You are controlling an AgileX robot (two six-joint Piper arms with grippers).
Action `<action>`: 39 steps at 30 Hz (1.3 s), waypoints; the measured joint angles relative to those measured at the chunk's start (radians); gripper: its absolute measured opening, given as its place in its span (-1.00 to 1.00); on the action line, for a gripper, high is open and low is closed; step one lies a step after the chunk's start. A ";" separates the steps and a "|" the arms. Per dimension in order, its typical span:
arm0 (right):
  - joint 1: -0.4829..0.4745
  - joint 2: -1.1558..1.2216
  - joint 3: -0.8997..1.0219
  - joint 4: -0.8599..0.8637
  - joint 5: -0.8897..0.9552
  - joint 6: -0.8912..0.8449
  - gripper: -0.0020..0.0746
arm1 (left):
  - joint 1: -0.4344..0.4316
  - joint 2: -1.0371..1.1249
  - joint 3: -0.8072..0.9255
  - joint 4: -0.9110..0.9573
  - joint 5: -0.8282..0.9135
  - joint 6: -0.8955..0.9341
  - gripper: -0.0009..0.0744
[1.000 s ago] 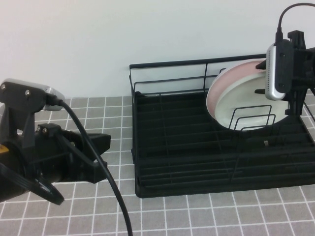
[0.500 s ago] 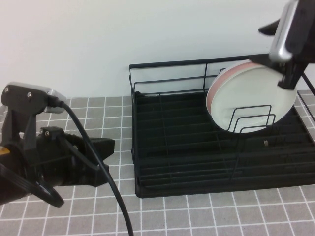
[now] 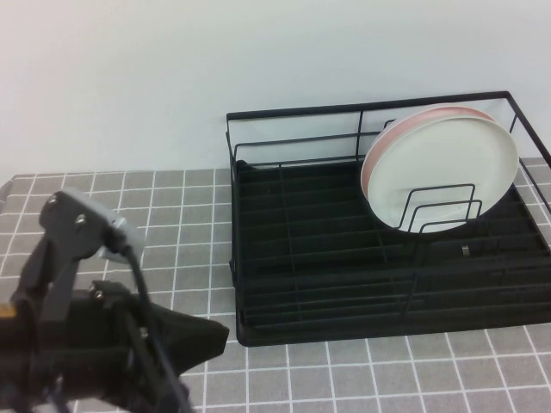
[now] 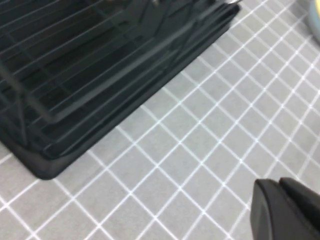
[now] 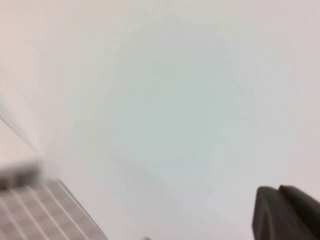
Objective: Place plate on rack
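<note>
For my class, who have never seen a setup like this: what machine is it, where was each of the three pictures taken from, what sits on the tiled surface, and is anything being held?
This is a two-armed robot, each arm ending in a grasping tool. The high view looks down from the robot's own side. On the grey tiled table stands a black wire rack. A white plate stands on edge in it, with a pale pink plate close behind. The dark bulk at lower left is the left arm; its left tool shows in the left wrist view, shut and empty, above the tiles near the rack's corner. The right arm is out of the high view. Its wrist view shows mostly blank wall, with the right tool shut and empty. Nothing is held.
</note>
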State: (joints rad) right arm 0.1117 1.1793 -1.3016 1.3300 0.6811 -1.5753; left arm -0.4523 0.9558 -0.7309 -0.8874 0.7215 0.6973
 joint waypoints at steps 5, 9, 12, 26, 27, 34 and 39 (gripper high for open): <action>0.000 -0.149 0.002 -0.032 0.060 0.125 -0.95 | 0.000 -0.077 0.000 -0.002 0.036 -0.006 -0.98; 0.000 -0.271 0.067 -0.112 0.060 0.297 -0.95 | 0.000 -0.160 0.025 -0.011 0.029 -0.023 -0.98; 0.000 -0.377 0.167 -0.133 0.029 0.311 -0.95 | 0.000 -0.221 0.061 -0.012 0.022 -0.026 -0.98; 0.000 -0.927 0.782 -0.056 -0.254 0.479 -0.95 | 0.000 -0.466 0.245 -0.040 -0.016 -0.134 -0.98; 0.000 -0.942 0.824 -0.056 -0.273 0.477 -0.95 | 0.000 -0.469 0.254 -0.040 -0.033 -0.134 -0.98; 0.000 -0.954 0.995 -0.058 -0.364 0.449 -0.96 | 0.000 -0.469 0.277 -0.018 -0.194 -0.130 -0.98; 0.000 -0.954 1.072 -0.041 -0.351 0.449 -0.96 | 0.000 -0.469 0.277 -0.018 -0.254 -0.130 -0.98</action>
State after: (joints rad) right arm 0.1117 0.2248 -0.2292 1.2894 0.3305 -1.1260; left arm -0.4523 0.4867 -0.4540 -0.9055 0.4676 0.5674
